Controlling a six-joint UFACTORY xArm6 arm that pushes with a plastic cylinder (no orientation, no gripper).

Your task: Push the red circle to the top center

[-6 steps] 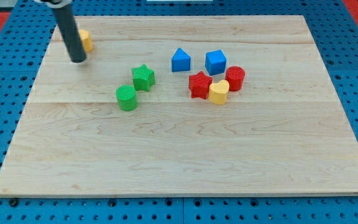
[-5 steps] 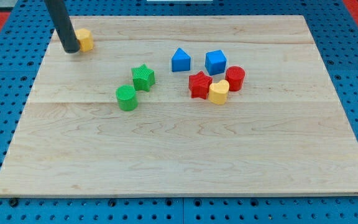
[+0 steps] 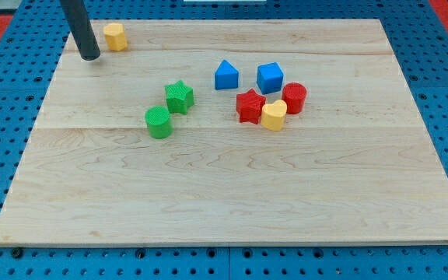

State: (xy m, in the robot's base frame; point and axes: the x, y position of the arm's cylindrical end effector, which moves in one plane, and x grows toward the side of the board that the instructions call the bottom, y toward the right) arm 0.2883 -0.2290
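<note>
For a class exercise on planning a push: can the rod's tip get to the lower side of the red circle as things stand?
Probably not directly: my tip is far off at the view's top left, and the yellow block touches the red circle on its lower left. The lower right looks free.

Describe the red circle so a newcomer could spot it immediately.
On the wooden board, look right of centre, at the tight cluster of three blocks below the blue cube. The red circle is the cluster's rightmost piece, touching the yellow heart. Unlike the red star, it is a round cylinder.
</note>
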